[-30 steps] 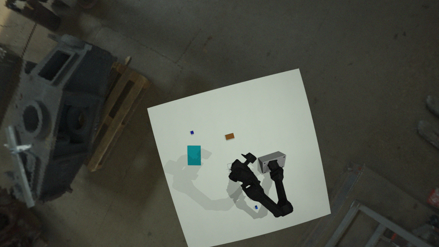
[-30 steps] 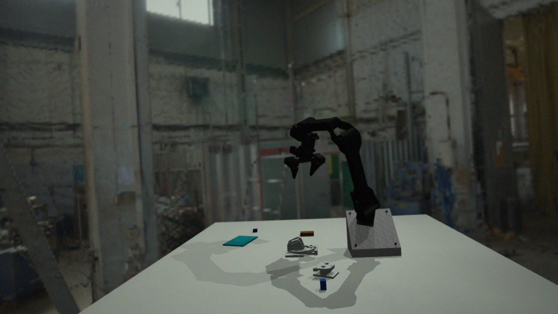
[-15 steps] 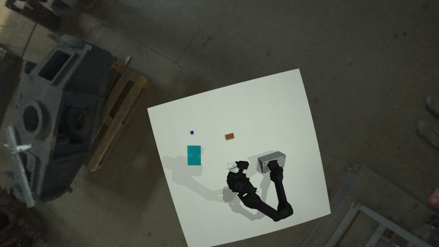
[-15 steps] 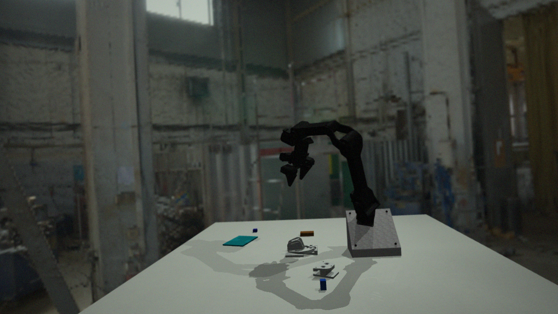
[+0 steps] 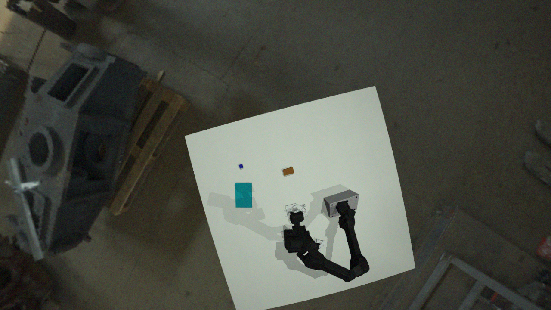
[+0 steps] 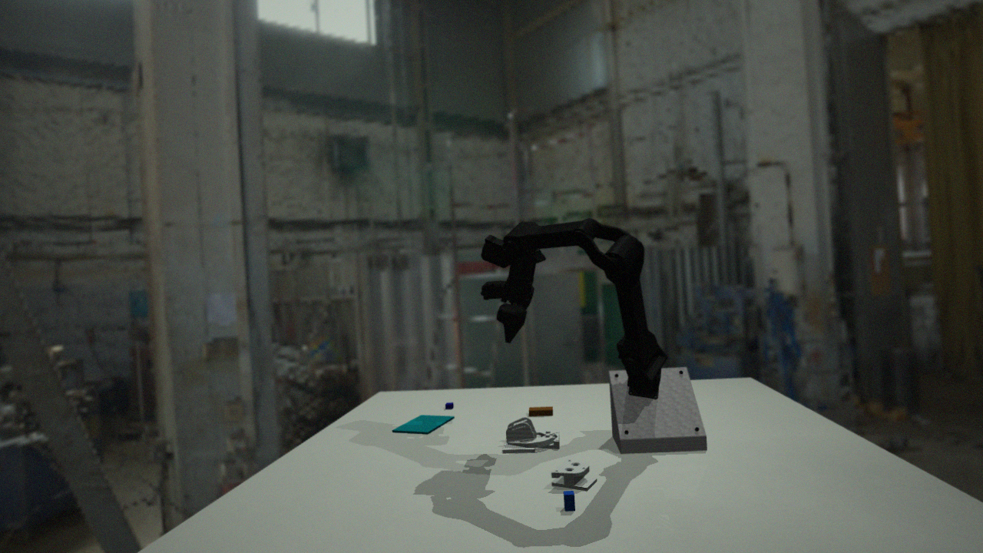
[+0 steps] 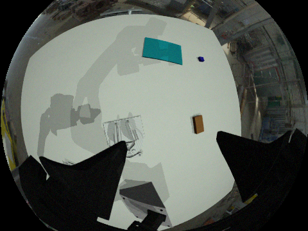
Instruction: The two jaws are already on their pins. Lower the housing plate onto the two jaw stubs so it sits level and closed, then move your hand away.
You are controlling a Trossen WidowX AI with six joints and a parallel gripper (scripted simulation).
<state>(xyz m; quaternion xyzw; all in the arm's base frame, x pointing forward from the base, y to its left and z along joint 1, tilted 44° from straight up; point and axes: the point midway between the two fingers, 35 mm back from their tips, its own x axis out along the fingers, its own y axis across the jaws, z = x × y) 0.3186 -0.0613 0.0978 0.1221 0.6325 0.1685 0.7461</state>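
My gripper (image 6: 508, 336) (image 7: 174, 141) is open and empty, high above the table. A grey two-hole piece (image 6: 571, 471), which looks like the housing plate, sits raised above a thin base; it is mostly hidden by the arm in the top view and by a finger in the wrist view. A grey assembly (image 6: 521, 432) (image 7: 121, 132) with upright curved ridges on a flat base, apparently the jaws on their pins, stands further back. In the top view the hand partly covers it. The pins and stubs are too small to tell apart.
A teal plate (image 5: 243, 195) (image 6: 423, 424) (image 7: 162, 50), a navy cube (image 5: 240, 166) (image 6: 448, 405) (image 7: 201, 59) and an orange-brown block (image 5: 288, 171) (image 6: 540, 411) (image 7: 198, 124) lie on the table. A blue block (image 6: 569, 501) stands by the two-hole piece. The arm's grey wedge base (image 5: 340, 195) (image 6: 670, 429) is at the right.
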